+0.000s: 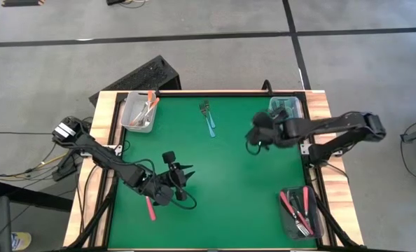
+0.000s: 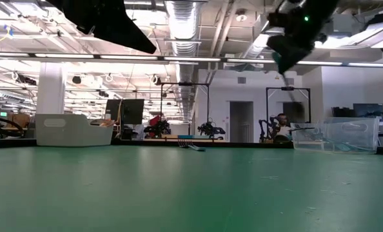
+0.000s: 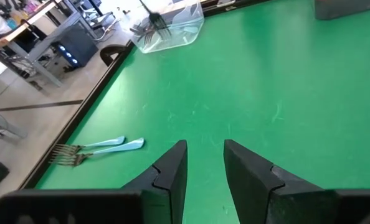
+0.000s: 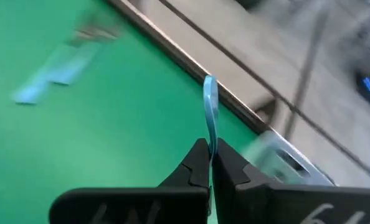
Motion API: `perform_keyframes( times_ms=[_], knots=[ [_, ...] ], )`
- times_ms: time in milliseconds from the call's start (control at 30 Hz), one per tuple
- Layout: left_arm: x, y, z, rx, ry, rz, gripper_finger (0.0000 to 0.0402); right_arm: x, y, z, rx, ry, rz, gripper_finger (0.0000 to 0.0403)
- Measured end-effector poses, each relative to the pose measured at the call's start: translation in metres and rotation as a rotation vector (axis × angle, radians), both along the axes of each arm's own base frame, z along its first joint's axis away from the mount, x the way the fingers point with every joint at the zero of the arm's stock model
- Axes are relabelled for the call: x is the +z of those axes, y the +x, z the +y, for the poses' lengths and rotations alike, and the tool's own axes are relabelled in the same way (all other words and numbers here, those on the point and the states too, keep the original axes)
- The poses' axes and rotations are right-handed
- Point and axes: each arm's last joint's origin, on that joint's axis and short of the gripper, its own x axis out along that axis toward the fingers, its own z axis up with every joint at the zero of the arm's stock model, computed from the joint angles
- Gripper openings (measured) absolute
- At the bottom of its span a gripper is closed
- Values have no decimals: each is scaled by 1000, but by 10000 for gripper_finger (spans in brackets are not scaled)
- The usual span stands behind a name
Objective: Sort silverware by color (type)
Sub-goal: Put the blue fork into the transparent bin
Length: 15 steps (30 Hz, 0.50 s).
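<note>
My right gripper (image 4: pixel 208 146) hovers over the mat's far right part (image 1: pixel 253 133) and is shut on a light blue fork (image 4: pixel 210 106). Two more light blue forks (image 1: pixel 208 119) lie side by side on the mat near the far edge, also seen in the left wrist view as two light blue forks (image 3: pixel 101 149). A pink-red fork (image 1: pixel 150 208) lies flat on the mat next to my left arm. My left gripper (image 1: pixel 187 175) is open above the near left part of the mat, its fingers (image 3: pixel 205 146) around nothing. My right gripper pinches the light blue fork's handle (image 4: pixel 210 134) between its two shut fingers. The handle's rounded free end (image 4: pixel 209 84) sticks out past the fingertips, along the fingers. The tines hang below the gripper. The fork is lifted clear of the mat.
A clear bin (image 1: pixel 138 112) with orange forks stands at the far left corner. Another clear bin (image 1: pixel 286 106) holding blue forks is at the far right corner. A dark bin (image 1: pixel 299 210) with pink-red forks sits at the near right corner. The mat's middle is bare green.
</note>
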Motion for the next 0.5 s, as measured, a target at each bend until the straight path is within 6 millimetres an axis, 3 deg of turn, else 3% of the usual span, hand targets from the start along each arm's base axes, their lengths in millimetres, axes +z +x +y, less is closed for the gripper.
perform_keyframes(
  times_ms=[333, 500],
  knots=[
    [-6, -2, 11, 75, -31, 33, 95, 5, -36, -48, -250, -14, 153, 14],
    [-9, -5, 13, 99, -59, 60, 95, -7, -41, -68, -322, 162, 222, 15]
  ],
)
